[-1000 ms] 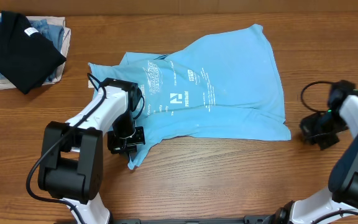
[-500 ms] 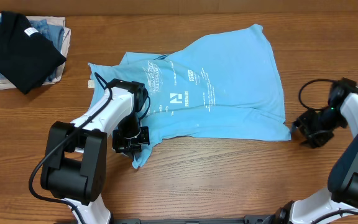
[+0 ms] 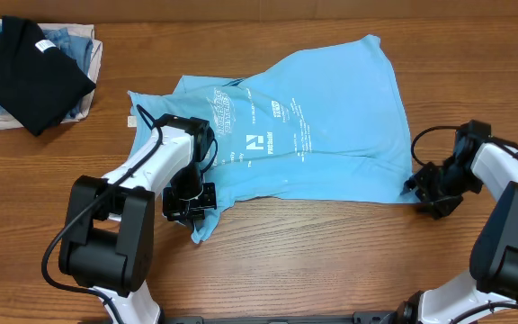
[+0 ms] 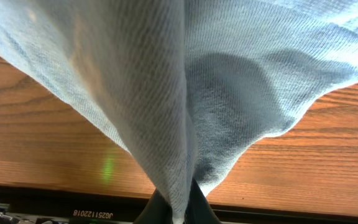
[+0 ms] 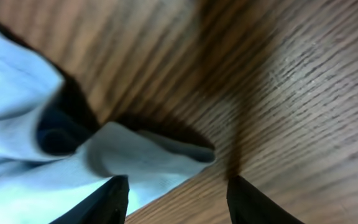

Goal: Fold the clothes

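The clothes, a sky-blue t-shirt (image 3: pixel 317 130) with white lettering, lie spread across the middle of the wooden table. My left gripper (image 3: pixel 190 205) is shut on the shirt's near-left corner; in the left wrist view the blue cloth (image 4: pixel 185 106) hangs from between its pinched jaws (image 4: pixel 178 208). My right gripper (image 3: pixel 425 191) stands open just right of the shirt's near-right corner. In the right wrist view that corner (image 5: pixel 148 158) lies on the wood in front of the spread fingers (image 5: pixel 107 202), and nothing is gripped.
A black folded shirt (image 3: pixel 27 72) lies on denim-blue and white folded garments (image 3: pixel 75 45) at the far left corner. Bare wood (image 3: pixel 331 261) runs along the near side of the table.
My right gripper has opened and moved left to the shirt's near-right corner. The left gripper carried its corner slightly right and forward, then held still.
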You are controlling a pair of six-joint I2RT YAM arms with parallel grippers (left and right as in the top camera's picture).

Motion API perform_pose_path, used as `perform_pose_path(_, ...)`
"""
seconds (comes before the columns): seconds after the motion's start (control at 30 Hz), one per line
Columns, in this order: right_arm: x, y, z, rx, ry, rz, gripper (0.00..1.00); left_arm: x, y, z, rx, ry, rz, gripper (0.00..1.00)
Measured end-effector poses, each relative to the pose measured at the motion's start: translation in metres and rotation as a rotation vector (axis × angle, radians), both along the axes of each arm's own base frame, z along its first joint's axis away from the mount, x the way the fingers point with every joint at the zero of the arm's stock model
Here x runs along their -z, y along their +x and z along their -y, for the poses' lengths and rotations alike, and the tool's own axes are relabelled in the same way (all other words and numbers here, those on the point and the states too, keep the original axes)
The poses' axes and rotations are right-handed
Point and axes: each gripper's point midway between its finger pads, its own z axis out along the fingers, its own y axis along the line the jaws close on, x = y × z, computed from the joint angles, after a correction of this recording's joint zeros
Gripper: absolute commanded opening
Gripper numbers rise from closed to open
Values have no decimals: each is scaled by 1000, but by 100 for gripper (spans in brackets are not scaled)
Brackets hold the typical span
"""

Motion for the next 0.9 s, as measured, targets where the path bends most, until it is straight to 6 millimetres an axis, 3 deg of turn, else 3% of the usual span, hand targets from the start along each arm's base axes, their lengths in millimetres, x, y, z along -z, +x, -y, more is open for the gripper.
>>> perform_pose_path(0.2, 1, 8, 3, 14, -21, 58, 47, 0, 0, 0, 0, 0, 0, 4)
perform_pose_path(0.43, 3, 11, 6, 27, -40, 72, 6, 0, 1, 0, 0, -1, 3, 4)
perform_pose_path(0.47, 3, 10, 8, 34, -48, 64, 4, 0, 1, 0, 0, -1, 3, 4)
perform_pose_path(0.73, 3, 0, 11, 108, -77, 0, 4, -1, -3, 1, -3, -6, -13, 4)
perform_pose_path(0.9, -6, -35, 18, 167, -145, -192, 4, -10, -19, 4, -16, -27, -93, 4)
